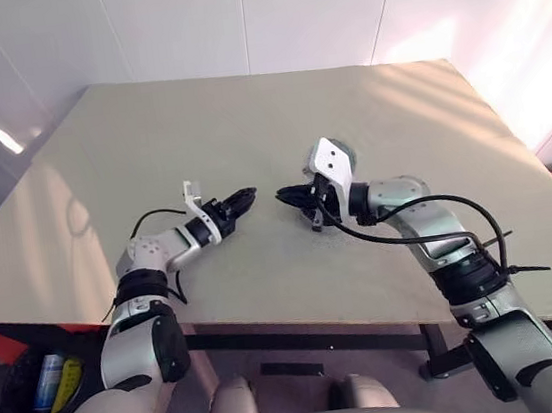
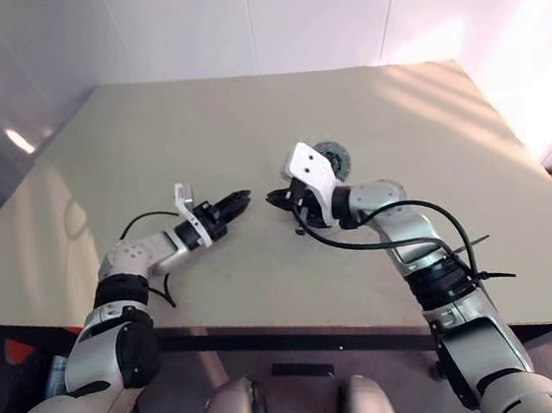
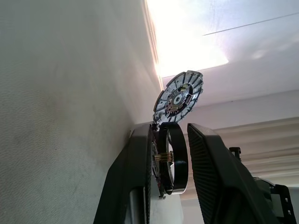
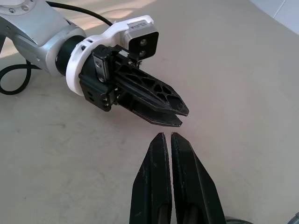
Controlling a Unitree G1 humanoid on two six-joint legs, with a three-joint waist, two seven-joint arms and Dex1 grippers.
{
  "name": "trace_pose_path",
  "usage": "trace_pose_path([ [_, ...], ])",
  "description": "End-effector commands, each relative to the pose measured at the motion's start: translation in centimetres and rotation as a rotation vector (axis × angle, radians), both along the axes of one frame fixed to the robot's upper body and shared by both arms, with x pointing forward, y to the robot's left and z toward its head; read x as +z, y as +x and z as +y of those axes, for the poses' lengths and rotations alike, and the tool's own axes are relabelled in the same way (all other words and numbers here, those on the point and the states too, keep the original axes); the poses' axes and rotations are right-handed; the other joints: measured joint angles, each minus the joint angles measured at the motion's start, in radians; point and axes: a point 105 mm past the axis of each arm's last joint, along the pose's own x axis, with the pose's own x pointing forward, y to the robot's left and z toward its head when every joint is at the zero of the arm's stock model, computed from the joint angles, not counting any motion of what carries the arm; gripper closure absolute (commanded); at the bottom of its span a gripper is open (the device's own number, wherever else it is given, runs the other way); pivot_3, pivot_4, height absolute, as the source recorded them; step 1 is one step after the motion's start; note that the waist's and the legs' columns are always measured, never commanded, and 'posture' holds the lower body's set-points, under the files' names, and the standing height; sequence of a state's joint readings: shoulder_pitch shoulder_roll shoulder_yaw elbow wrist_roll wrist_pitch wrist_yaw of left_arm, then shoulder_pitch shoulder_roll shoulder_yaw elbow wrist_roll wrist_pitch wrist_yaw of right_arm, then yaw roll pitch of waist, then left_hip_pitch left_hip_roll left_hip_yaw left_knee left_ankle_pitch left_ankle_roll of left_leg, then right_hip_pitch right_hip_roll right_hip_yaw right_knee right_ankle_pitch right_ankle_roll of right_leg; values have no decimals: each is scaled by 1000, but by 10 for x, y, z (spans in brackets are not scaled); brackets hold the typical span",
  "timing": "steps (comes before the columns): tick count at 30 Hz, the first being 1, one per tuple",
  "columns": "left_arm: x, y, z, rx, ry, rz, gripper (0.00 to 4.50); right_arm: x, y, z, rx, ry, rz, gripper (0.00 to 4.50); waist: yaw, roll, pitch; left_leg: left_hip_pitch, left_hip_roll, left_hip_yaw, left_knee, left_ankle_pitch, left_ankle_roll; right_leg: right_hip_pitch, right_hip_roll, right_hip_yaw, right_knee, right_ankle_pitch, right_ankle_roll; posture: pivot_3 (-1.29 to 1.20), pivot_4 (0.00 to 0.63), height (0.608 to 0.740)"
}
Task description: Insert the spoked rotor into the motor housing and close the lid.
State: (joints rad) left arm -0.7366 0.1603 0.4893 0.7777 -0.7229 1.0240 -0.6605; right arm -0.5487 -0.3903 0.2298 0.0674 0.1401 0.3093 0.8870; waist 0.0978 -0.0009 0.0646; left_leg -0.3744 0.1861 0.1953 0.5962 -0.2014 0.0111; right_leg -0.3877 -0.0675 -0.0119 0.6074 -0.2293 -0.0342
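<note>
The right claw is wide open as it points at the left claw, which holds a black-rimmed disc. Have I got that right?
Not quite. The right gripper does point at the left gripper, which holds the black-rimmed disc. But its fingers are pressed shut with nothing between them, as the right wrist view shows.

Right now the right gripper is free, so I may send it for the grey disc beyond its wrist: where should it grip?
Probably the lid by its outer rim, pinched across opposite edges, coming down from above with the right gripper opened first. It is thin and flat, and its slotted face offers nothing to pinch.
</note>
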Motion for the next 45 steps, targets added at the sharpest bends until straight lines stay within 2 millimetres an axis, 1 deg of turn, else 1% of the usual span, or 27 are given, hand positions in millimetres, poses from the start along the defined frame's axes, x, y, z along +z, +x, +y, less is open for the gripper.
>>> trace_pose_path([
  [1, 9, 3, 8, 30, -5, -38, 3206, 9, 7, 0, -9, 0, -40, 4350, -1, 0, 0, 0, 0, 0, 0, 0, 0, 0, 0, 0, 0, 0, 0, 0, 0, 740],
  [6, 9, 4, 13, 53, 10, -44, 3206, -5, 16, -12, -70, -35, -15, 4350, -1, 0, 0, 0, 0, 0, 0, 1, -1, 0, 0, 0, 0, 0, 0, 0, 0, 740],
  [9, 11, 9, 20, 84, 15, -52, 3206, -11, 20, -18, -95, -51, -10, 4350, -1, 0, 0, 0, 0, 0, 0, 1, -1, 0, 0, 0, 0, 0, 0, 0, 0, 740],
  [11, 16, 13, 26, 105, 17, -67, 3206, -14, 21, -27, -119, -65, -7, 4350, -2, 0, 0, 0, 0, 0, 0, 1, -1, 0, 0, 0, 0, 0, 0, 0, 0, 740],
  [13, 19, 15, 31, 120, 20, -76, 3206, -15, 22, -35, -139, -71, -6, 4350, -1, -1, 0, 0, 0, 0, 0, 1, -1, 0, 0, 0, 0, 0, 0, 0, 0, 740],
  [16, 20, 17, 34, 133, 24, -80, 3206, -13, 21, -41, -147, -74, -8, 4350, -1, -1, 1, 0, 0, 0, 0, 1, -1, 0, 0, 0, 0, 0, 0, 0, 0, 740],
  [21, 21, 20, 35, 145, 24, -83, 3206, -9, 19, -42, -143, -60, -14, 4350, -1, -1, 1, 0, 0, 0, 0, 1, -1, 0, 0, 0, 0, 0, 0, 0, 0, 740],
  [25, 21, 20, 34, 143, 35, -92, 3206, 0, 20, -42, -147, -37, -41, 4350, -1, -1, 1, 0, 0, 0, 0, 1, -1, 0, 0, 0, 0, 0, 0, 0, 0, 740],
  [29, 22, 21, 36, 154, 111, -144, 3206, -4, 29, -57, -203, -71, -92, 4350, -1, -1, 1, 0, 0, 0, 0, 1, -1, 0, 0, 0, 0, 0, 0, 0, 0, 740],
  [31, 24, 21, 35, 150, 192, -203, 3206, -10, 30, -63, -216, -94, -87, 4350, -1, -2, 1, 0, 0, 0, 0, 1, -1, 0, 0, 0, 0, 0, 0, 0, 0, 740],
  [33, 26, 20, 33, 140, 337, -310, 3206, -18, 30, -67, -219, -114, -52, 4350, -1, -2, 1, 0, 0, 0, 0, 1, -1, 0, 0, 0, 0, 0, 0, 0, 0, 740],
  [35, 30, 15, 26, 105, 484, -450, 3206, -30, 28, -72, -222, -154, -24, 4350, -1, -2, 1, 0, 0, 0, 0, 1, -1, 0, 0, 0, 0, 0, 0, 0, 0, 740],
  [37, 34, 8, 19, 49, 574, -557, 3206, -42, 25, -75, -215, -176, 12, 4350, -1, -2, 1, -1, 0, 0, 0, 1, -1, 0, 0, -1, 0, 0, 0, 0, 0, 740],
  [40, 38, 1, 12, 3, 649, -652, 3206, -52, 23, -77, -223, -190, 36, 4350, -1, -2, 1, -1, 1, 0, 0, 1, -1, -1, 0, -1, 0, 0, 0, 0, 0, 740],
  [42, 39, -1, 9, -12, 684, -695, 3206, -62, 21, -78, -226, -203, 65, 4350, -2, -2, 1, 0, 1, 0, 0, 1, -1, 0, 0, -1, 1, 0, 0, 0, 0, 740],
  [45, 38, -1, 7, -5, 703, -713, 3206, -87, 12, -73, -210, -215, 133, 4350, -3, -2, 1, 5, 1, 0, 0, 0, -1, 4, 0, -1, 1, 0, 0, 0, 0, 740],
])
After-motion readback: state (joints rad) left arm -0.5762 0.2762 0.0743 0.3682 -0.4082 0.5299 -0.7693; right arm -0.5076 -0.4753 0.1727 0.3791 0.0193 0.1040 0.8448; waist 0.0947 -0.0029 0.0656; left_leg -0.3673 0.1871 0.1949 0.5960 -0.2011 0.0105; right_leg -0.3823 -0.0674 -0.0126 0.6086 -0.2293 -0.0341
